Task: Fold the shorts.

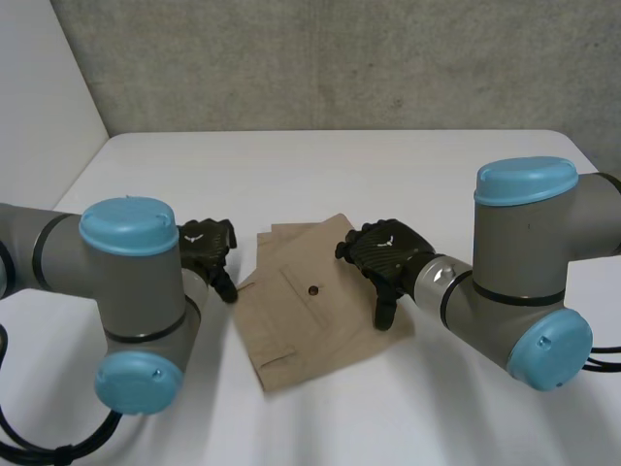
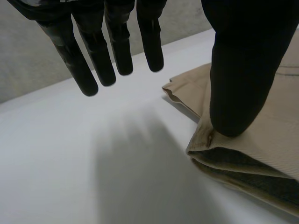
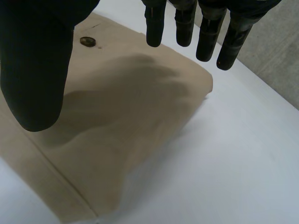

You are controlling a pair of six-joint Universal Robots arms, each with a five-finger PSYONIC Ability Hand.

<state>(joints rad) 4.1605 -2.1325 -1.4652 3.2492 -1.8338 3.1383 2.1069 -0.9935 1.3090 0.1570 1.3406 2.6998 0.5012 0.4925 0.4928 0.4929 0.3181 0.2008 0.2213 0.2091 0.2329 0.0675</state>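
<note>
Nearest, the left arm (image 1: pixel 126 291) reaches in, its left hand (image 1: pixel 206 248) spread with fingers straight and thumb on the left edge of the folded tan shorts (image 1: pixel 310 311), which lie mid-bench (image 1: pixel 340 165). Over their right side hangs the right hand (image 1: pixel 388 254), fingers straight and apart.

A white table (image 1: pixel 320 165) is carrying 1 item: tan shorts (image 1: pixel 301 335) are lying folded into a flat, layered rectangle near the table's middle, sitting at a slant, with 1 dark button (image 1: pixel 312 290) facing upward.
</note>
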